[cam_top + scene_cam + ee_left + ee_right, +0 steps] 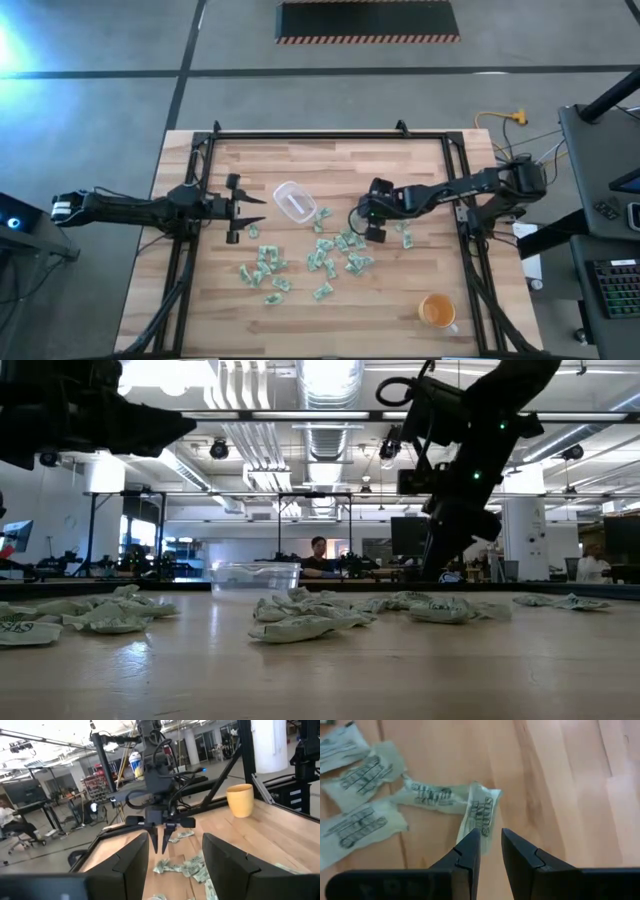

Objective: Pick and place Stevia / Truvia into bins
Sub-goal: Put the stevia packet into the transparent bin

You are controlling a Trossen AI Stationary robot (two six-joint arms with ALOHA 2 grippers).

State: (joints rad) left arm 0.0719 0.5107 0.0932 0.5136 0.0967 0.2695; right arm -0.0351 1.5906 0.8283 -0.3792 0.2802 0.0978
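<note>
The right pincer (490,845) points down at the pale wooden plank bench (330,310), its two dark fingers (465,857) drawn close with only a narrow gap between them. Nothing is pinched in that gap. Its tips hang just over one end of a small flat pale green and white paper packet (480,812) that lies on the wood; whether they touch it cannot be told. More of the same packets lie beside that one, some overlapping.

From above, the right pincer (377,232) stands at the right edge of the scattered pile of small green-white paper packets (320,262), which spreads across the middle of the bench. A few lie apart to its right. The small clear, round-cornered plastic tub (294,200) sits on the bench just beyond the pile, between the two arms, and right beside a couple of the packets. In the low view the tub (256,575) stands upright behind the heaps; what it holds cannot be made out.

The left pincer (243,208) hovers at the left of the tub, fingers (132,862) spread wide and holding nothing.

An orange cup with a handle (437,311) stands well apart, near the bench's right front corner.
</note>
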